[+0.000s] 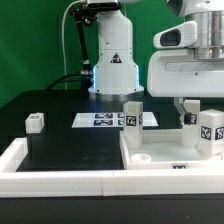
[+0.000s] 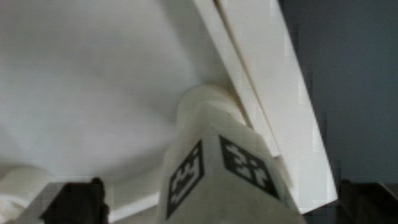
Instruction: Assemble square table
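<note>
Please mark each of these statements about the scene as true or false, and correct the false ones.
1. An upright leg stands on the table top. True.
2. The gripper is shut on a leg. False: it is open. The tagged leg sits between its fingers, with a gap on each side.
3. A lone leg sits on the black surface at the exterior view's left. True.
4. The marker board lies on the table top. False: it lies on the black surface, beside the table top.
</note>
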Available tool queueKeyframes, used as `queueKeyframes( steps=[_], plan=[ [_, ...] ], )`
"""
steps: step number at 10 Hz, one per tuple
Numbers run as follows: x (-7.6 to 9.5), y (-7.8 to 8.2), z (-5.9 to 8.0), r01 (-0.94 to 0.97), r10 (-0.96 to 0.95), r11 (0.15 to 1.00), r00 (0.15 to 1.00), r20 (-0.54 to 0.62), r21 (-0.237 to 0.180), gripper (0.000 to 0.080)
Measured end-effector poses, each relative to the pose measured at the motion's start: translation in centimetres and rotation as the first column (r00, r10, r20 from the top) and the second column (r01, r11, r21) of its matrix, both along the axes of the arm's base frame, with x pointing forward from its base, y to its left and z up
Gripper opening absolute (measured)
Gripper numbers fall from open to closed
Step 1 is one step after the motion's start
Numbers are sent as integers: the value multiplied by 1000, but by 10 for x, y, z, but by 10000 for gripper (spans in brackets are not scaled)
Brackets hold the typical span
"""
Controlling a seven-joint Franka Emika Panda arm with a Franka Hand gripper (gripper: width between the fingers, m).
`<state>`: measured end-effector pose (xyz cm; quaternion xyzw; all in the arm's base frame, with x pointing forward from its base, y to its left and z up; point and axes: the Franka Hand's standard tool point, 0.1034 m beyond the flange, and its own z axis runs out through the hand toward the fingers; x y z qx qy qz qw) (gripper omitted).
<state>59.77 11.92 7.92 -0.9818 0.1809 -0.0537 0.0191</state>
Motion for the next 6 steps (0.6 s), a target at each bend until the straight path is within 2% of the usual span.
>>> queueKeyframes(
  steps=[3, 6],
  plan=[
    [1, -5, 0, -194, 194, 981, 981, 1, -26, 649],
    [2, -6, 1, -293, 293, 955, 956, -1, -44, 649]
  ],
)
